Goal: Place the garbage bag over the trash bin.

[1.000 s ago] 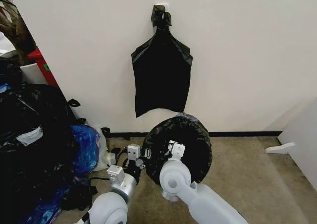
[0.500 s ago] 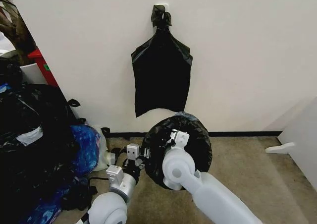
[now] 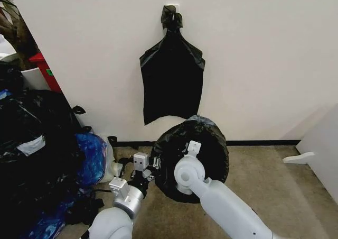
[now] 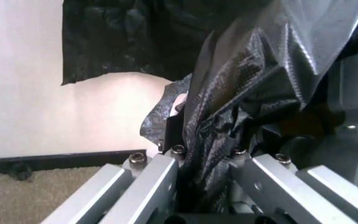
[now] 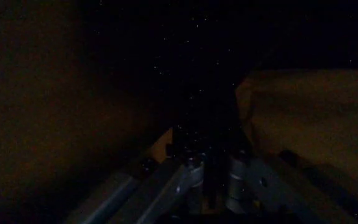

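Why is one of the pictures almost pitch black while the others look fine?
The right wrist view is dark because that camera sits inside the garbage bag; the left wrist view is daylit, with glare on the film pinched in the left gripper; the head view is evenly lit.

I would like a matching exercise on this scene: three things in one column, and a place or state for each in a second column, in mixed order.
Things:
1. garbage bag
2. flat black bag
3. left tool

Places or states:
A. hangs on the wall from a knotted top
B. shut on a fold of black film
C. spread over the trash bin before the wall, with both arms at it

Pairs: 1-C, 2-A, 3-B
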Motion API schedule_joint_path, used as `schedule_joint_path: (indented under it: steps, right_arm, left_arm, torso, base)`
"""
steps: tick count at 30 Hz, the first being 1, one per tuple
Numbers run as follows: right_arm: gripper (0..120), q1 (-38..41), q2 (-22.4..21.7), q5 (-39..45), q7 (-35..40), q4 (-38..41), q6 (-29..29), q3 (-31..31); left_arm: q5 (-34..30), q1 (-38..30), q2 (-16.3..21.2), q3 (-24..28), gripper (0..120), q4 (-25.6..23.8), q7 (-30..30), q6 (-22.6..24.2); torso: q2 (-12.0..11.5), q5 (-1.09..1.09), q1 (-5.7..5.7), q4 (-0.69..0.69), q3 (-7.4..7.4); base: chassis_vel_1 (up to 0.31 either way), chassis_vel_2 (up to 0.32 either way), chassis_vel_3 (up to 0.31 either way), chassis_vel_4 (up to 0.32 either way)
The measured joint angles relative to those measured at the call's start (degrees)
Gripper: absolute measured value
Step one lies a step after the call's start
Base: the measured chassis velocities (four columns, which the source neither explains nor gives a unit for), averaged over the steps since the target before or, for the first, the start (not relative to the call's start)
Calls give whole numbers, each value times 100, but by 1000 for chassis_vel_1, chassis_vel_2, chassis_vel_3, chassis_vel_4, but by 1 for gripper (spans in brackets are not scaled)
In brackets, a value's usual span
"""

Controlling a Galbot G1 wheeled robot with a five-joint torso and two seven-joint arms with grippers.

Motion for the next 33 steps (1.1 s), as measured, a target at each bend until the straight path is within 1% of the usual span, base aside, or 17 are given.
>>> schedule_joint_path:
  steps: [4,6,9,14,23,33]
  right_arm:
    - [0,-42,-32,-3,25,101,2,-20]
    - [0,-80,-88,16,93,313,8,-74]
    - [0,-103,-150,108,211,668,17,-193]
    - [0,-105,-147,177,314,927,32,-315]
    - [0,52,-122,192,184,626,39,-122]
    - [0,75,-150,210,164,601,47,-87]
  left_arm:
    - [26,20,-6,-34,1,1,13,-3]
    - [29,-9,-27,-66,1,81,25,-20]
    - [25,-73,-65,-79,1,201,9,-20]
    - [20,-111,-101,-69,1,284,-13,-10]
    - [194,116,-88,-117,1,233,113,-13]
    - [215,116,-108,-65,1,186,129,-14]
  torso:
    - [0,0,0,0,0]
    - [0,0,0,-2,0]
    - [0,1,0,-1,0]
    - [0,0,0,0,0]
    - [0,0,0,0,0]
    - [0,0,0,0,0]
  base:
    - [0,0,0,0]
    - [0,0,0,0]
    - [0,0,0,0]
    - [0,0,0,0]
    - [0,0,0,0]
    - [0,0,0,0]
